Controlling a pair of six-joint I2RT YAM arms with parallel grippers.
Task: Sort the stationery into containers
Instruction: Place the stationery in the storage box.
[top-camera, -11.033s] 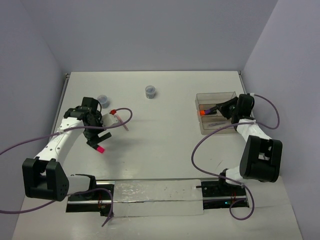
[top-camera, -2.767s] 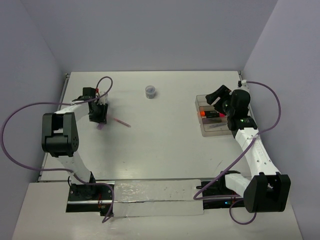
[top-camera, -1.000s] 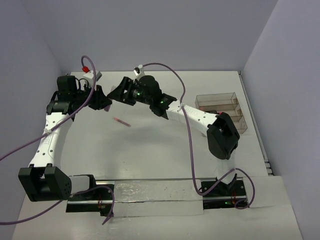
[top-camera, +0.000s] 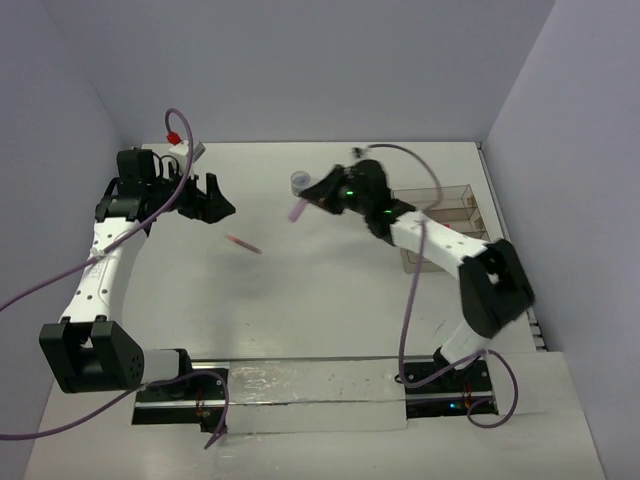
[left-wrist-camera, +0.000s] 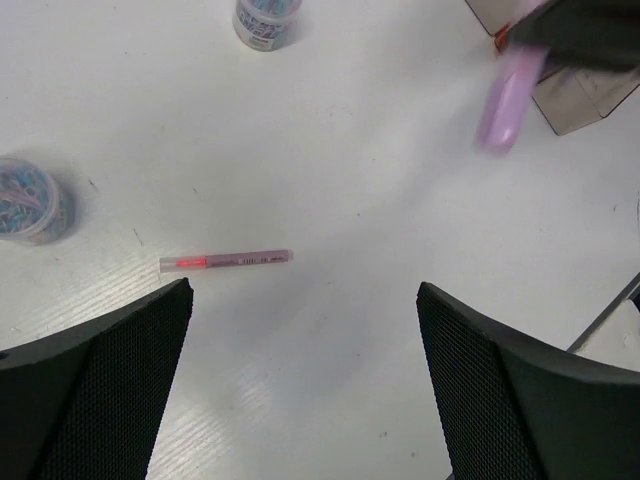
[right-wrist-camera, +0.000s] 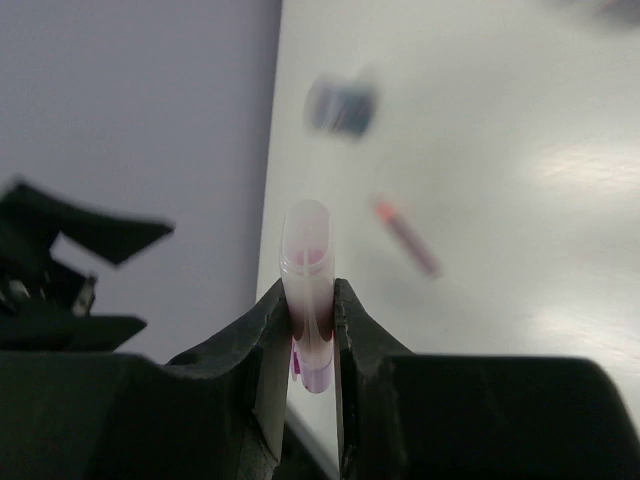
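Observation:
My right gripper is shut on a pale pink marker, held in the air over the middle of the table; its fingers clamp the marker's barrel. My left gripper hangs open and empty at the left, above a slim pink-ended pen lying on the table, the pen just beyond its fingertips. One round blue-grey jar stands behind the marker; the left wrist view shows this jar and a second jar. The clear tray sits at the right with pens inside.
The right arm stretches from its base across the tray area to the table's middle. Walls close in the table at the back and on both sides. The tray's corner shows in the left wrist view behind the blurred marker.
The marker has passed from my left gripper to my right one. The left gripper has opened, and the right arm has swung to the right with the marker.

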